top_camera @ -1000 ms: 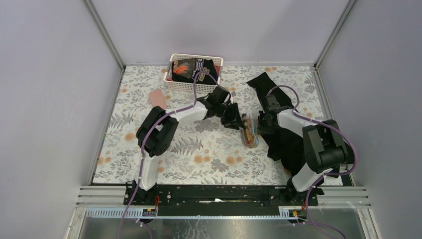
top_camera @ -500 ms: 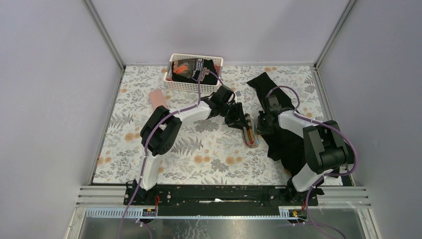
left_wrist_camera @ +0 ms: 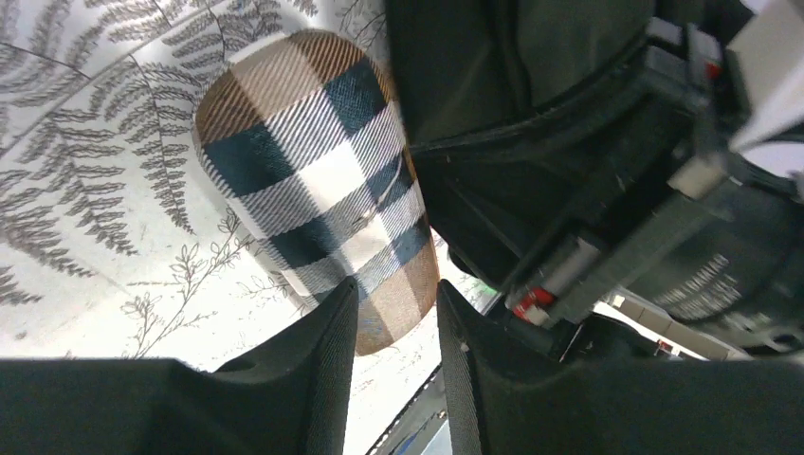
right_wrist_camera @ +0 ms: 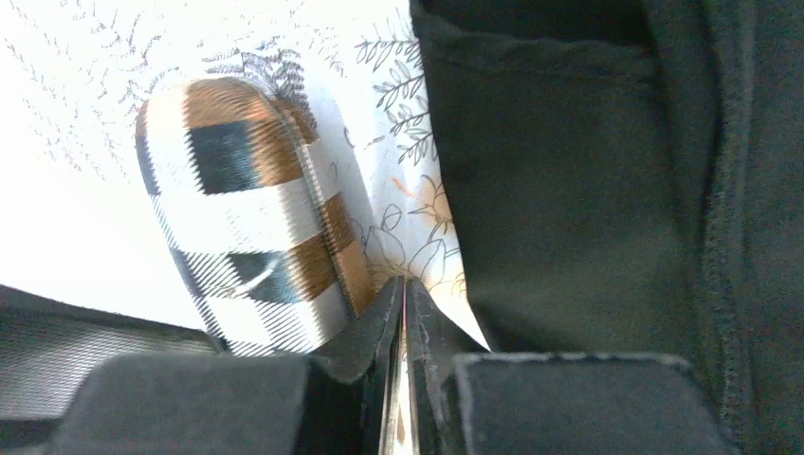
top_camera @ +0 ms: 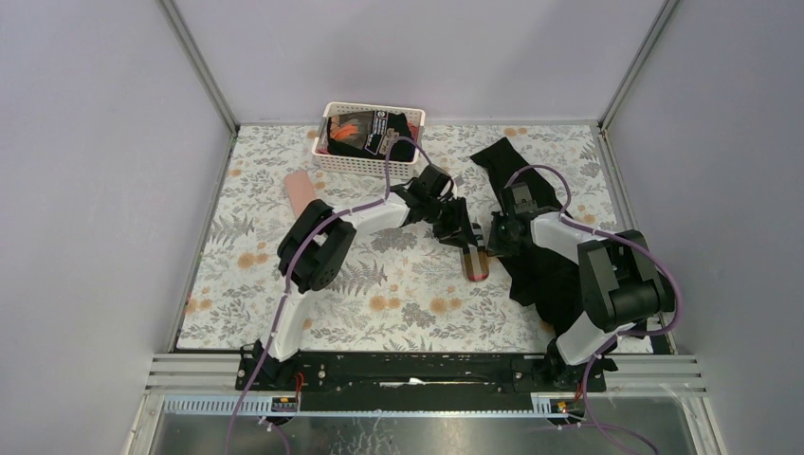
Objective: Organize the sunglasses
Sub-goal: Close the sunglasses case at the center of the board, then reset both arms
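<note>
The plaid case [top_camera: 474, 262] lies on the floral table [top_camera: 398, 299] just right of centre in the top view, its long axis running toward the lower edge of the frame, and it looks shut. The sunglasses cannot be made out in any view.

The left pincer [top_camera: 465, 239] is at the case's upper end. In its wrist view its fingers [left_wrist_camera: 313, 370] stand partly spread, with the case's rounded end [left_wrist_camera: 313, 180] showing in the gap. I cannot tell whether they press on it.

The right pincer [top_camera: 493, 243] sits just right of the case, at the edge of a black cloth [top_camera: 542, 275]. Its fingers [right_wrist_camera: 374, 332] are pressed nearly together on a thin pale sliver I cannot identify.

A white basket [top_camera: 365, 163] stands at upper centre, and a pink case [top_camera: 301, 190] lies to its lower left.
</note>
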{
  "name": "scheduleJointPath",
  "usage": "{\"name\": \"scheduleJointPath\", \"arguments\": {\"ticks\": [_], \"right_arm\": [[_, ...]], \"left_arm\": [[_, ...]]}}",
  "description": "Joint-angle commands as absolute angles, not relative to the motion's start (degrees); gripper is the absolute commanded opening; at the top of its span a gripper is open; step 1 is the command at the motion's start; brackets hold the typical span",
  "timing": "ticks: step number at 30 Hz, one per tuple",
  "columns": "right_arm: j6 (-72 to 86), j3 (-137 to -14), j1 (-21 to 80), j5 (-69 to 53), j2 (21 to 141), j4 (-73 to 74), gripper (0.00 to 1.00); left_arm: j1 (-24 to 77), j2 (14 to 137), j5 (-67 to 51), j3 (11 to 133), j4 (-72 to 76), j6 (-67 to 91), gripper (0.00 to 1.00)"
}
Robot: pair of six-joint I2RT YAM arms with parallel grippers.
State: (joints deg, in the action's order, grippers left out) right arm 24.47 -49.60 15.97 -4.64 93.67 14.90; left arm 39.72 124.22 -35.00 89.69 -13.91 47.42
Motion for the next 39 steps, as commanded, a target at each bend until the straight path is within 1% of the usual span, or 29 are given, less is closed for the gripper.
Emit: {"name": "scheduleJointPath", "arguments": {"ticks": [1,9,11,14,15,16,18,19,20,22,24,27,30,31,34,35,36,39], "right_arm": [[25.4,-48.7,16.7,-9.8,92.8,14.4,0.10],[25.1,-49.5,16.7,-7.6,89.8,16.7,0.11],[24.9,-50.2,16.7,-4.6,87.6,19.0,0.12],[24.1,-52.0,16.7,1.6,83.6,22.5,0.18],[23.9,-52.7,16.7,3.7,82.3,23.6,0.20],[23.6,-53.3,16.7,5.4,80.7,24.5,0.24],[23.0,-54.6,16.7,7.8,77.6,25.6,0.40],[22.6,-55.0,16.7,8.9,75.7,25.8,0.51],[22.4,-55.4,16.7,9.6,74.0,25.9,0.58],[22.0,-56.4,16.7,10.7,69.9,26.0,0.69],[21.5,-57.1,16.7,11.9,66.1,25.9,0.73],[21.1,-57.6,16.7,14.8,59.1,25.2,0.76],[20.0,-55.6,16.6,18.1,52.1,21.6,0.84],[19.8,-54.8,16.7,19.2,50.0,20.3,0.87],[19.8,-51.4,16.7,22.9,44.3,16.8,0.92],[20.1,-50.2,16.7,24.2,42.7,15.9,0.92],[20.9,-49.1,16.7,25.5,41.2,15.2,0.93],[23.0,-45.7,16.7,29.6,37.0,12.8,0.93]], "left_arm": [[41.6,128.4,-34.3,90.3,-15.4,46.4,0.41],[41.6,126.4,-33.8,90.9,-16.6,46.0,0.41],[41.6,124.0,-33.2,90.6,-17.1,45.6,0.41],[41.6,119.3,-31.5,90.4,-19.0,44.1,0.41],[41.5,117.0,-30.9,90.3,-19.7,43.3,0.41],[41.4,115.4,-30.3,90.1,-20.3,42.9,0.42],[41.3,112.0,-29.2,89.5,-21.4,41.5,0.42],[41.1,110.3,-28.5,89.1,-21.8,40.9,0.42],[41.0,108.4,-27.7,88.5,-22.1,40.3,0.42],[40.5,104.5,-26.2,87.0,-22.8,39.3,0.42],[39.7,100.0,-24.5,84.4,-23.0,38.2,0.43],[37.6,92.4,-23.5,80.3,-23.1,37.8,0.43],[35.8,82.0,-19.5,76.0,-22.8,36.3,0.44],[35.5,78.7,-16.6,74.9,-23.3,34.7,0.44],[35.2,70.3,-2.2,71.1,-25.4,30.1,0.45],[35.0,68.0,2.5,69.8,-25.8,29.4,0.48],[34.8,65.7,5.9,68.4,-26.1,28.6,0.53],[34.6,60.3,12.3,66.1,-28.0,26.7,0.55]]}}
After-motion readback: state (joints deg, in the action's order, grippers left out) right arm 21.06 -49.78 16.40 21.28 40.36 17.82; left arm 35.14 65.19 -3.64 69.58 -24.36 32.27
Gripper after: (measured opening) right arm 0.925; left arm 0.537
